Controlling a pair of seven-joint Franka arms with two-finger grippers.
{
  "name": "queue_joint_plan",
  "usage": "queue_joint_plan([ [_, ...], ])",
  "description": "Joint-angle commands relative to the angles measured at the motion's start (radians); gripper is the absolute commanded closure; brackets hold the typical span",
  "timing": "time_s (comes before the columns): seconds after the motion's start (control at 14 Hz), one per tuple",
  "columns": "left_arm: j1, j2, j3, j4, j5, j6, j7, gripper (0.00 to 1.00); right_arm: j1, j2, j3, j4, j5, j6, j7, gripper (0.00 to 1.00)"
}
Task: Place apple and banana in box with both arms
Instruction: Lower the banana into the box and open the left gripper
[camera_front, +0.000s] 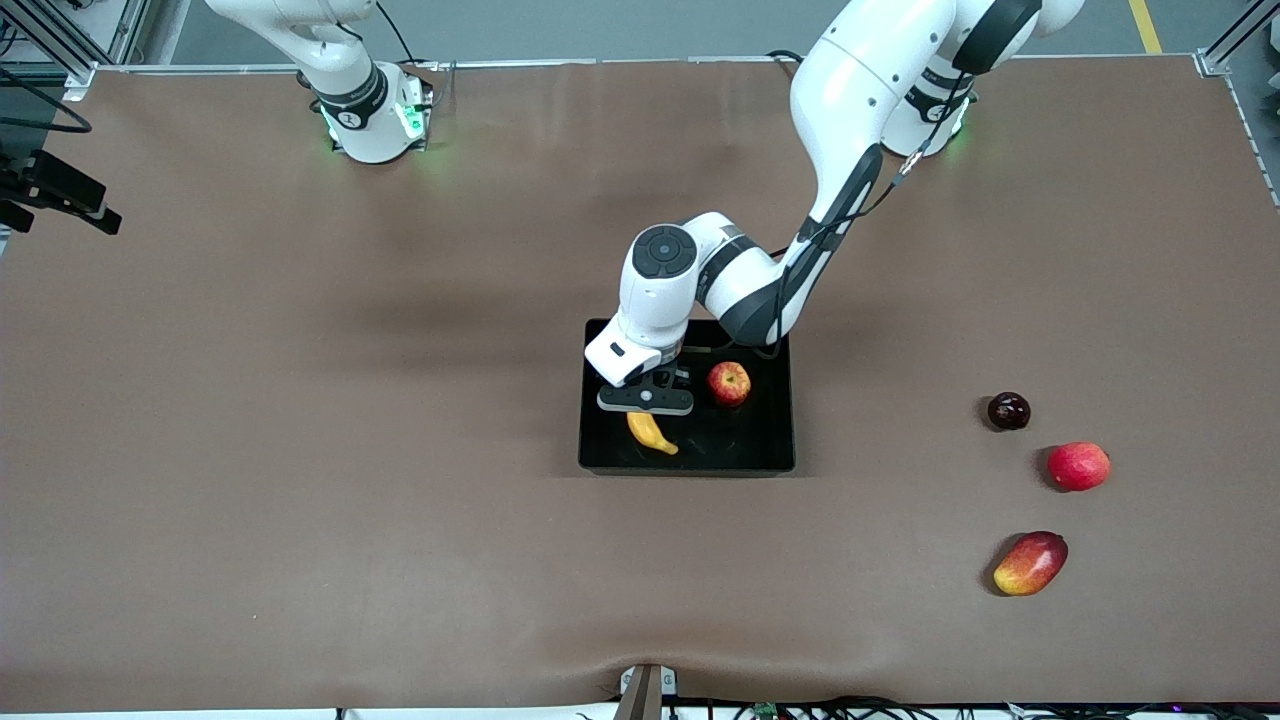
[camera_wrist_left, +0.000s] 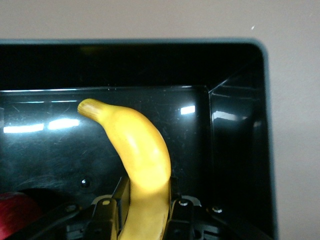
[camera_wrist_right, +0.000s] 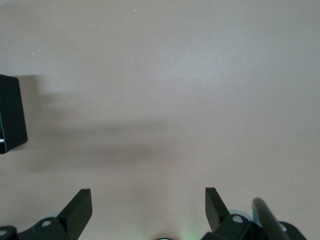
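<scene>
The right claw (camera_wrist_right: 148, 210) waits over bare bench (camera_front: 300, 450), fingers spread apart. In the box (camera_front: 785, 440), the left claw (camera_front: 646, 405) clamps the banana (camera_front: 651, 433), its long axis slanting toward the front camera. The apple (camera_front: 729, 383) sits beside it.

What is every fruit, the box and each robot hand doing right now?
banana: held over the box
apple: lying in the box
box: open-topped
left gripper: shut on banana
right gripper: open, empty
dark fruit, pink-red fruit, mango: on table
</scene>
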Motion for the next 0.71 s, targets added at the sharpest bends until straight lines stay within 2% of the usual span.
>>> queue_joint_plan([
  [0.0,-0.015,0.037,0.014,0.023,0.055,0.012,-0.02,1.0,-0.015,-0.003,0.006,0.01,0.019,-0.012,-0.003,0.0],
  [0.29,-0.015,0.075,0.032,0.026,0.061,0.016,-0.02,1.0,-0.017,-0.001,0.006,0.01,0.019,-0.012,-0.004,0.0],
  [0.36,-0.017,0.078,0.034,0.026,0.063,0.016,-0.02,0.92,-0.016,-0.003,0.006,0.01,0.019,-0.012,-0.004,0.0],
  [0.43,-0.014,0.077,0.034,0.026,0.063,0.018,-0.02,0.8,-0.015,-0.001,0.006,0.01,0.019,-0.012,-0.004,0.0],
  [0.5,-0.012,0.077,0.034,0.026,0.063,0.018,-0.02,0.61,-0.015,-0.001,0.006,0.01,0.019,-0.012,-0.004,0.0],
  [0.64,0.003,0.061,0.034,0.024,0.061,0.019,-0.013,0.0,-0.015,-0.001,0.006,0.01,0.019,-0.012,-0.004,0.0],
])
